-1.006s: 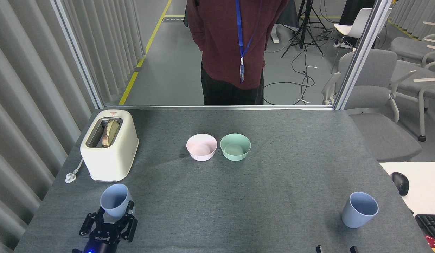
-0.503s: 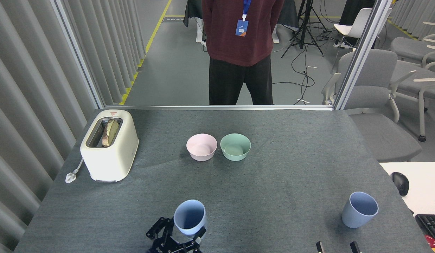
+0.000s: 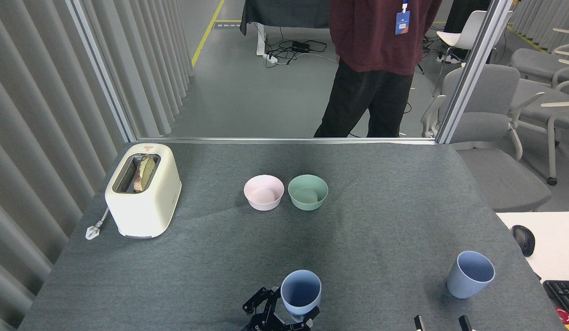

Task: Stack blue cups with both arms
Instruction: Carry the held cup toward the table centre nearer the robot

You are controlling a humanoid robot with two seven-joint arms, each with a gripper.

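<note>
One blue cup [image 3: 301,292] is held upright near the table's front edge, a little right of centre, with my left gripper [image 3: 284,311] shut on it from the front left; only the black fingers show at the bottom of the head view. A second blue cup [image 3: 470,275] stands upright on the grey table [image 3: 381,220] at the front right, free of any gripper. Two black fingertips of my right gripper [image 3: 441,323] poke in at the bottom edge below that cup, spread apart with nothing between them.
A cream toaster [image 3: 143,189] with bread in it stands at the left. A pink bowl [image 3: 264,192] and a green bowl [image 3: 307,192] sit side by side mid-table. A person [image 3: 376,59] stands beyond the far edge. A mouse [image 3: 523,240] and keyboard [image 3: 562,296] lie right.
My left gripper has carried its blue cup rightward along the front edge, from the front left to right of centre. The person has walked to the right. The right cup has not moved.
</note>
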